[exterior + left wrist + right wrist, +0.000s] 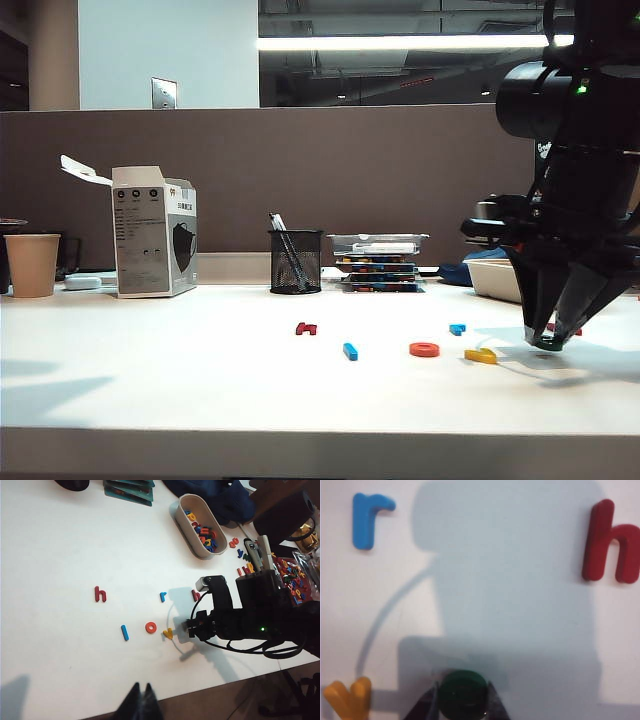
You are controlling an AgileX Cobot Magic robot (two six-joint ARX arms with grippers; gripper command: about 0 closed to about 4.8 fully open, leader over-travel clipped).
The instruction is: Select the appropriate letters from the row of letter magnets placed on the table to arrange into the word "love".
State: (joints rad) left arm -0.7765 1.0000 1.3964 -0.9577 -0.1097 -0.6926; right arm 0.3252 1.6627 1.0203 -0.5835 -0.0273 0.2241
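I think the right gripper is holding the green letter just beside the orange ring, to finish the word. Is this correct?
Not quite. The right gripper holds the green letter beside the yellow v, not the orange ring, which lies on the v's other side. The left wrist view shows the order; the right wrist view shows the v.

A wide white desk (150,370) fills the near scene, lit from above. Behind it runs a dark brown partition (330,170). Above the partition on the left is a pale blue wall (170,50) with a small metal plate (164,93). To the right, a long ceiling strip light (400,42) glows in what seems a dim open office.
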